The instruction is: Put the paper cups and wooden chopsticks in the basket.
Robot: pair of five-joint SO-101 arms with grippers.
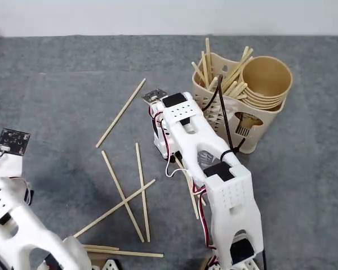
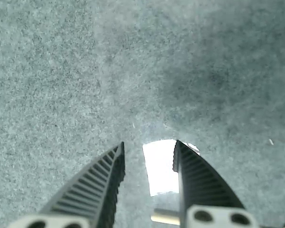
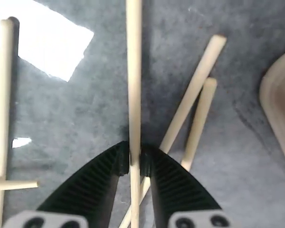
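Paper cups (image 1: 266, 81) are stowed in the basket (image 1: 268, 126); chopsticks (image 1: 121, 195) are left out, one (image 3: 133, 71) clamped by right jaws; left jaws gape.

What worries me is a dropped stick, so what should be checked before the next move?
1. Right gripper shut on a pale wooden chopstick: ok.
2. Grip near the stick's middle: cannot tell.
3. Beige perforated plastic basket upright: ok.
4. Stacked tan paper cups inside the basket: ok.
5. Left gripper open, holding nothing: ok.
6. All chopsticks collected: not ok; loose wooden chopsticks lie on the grey felt mat.
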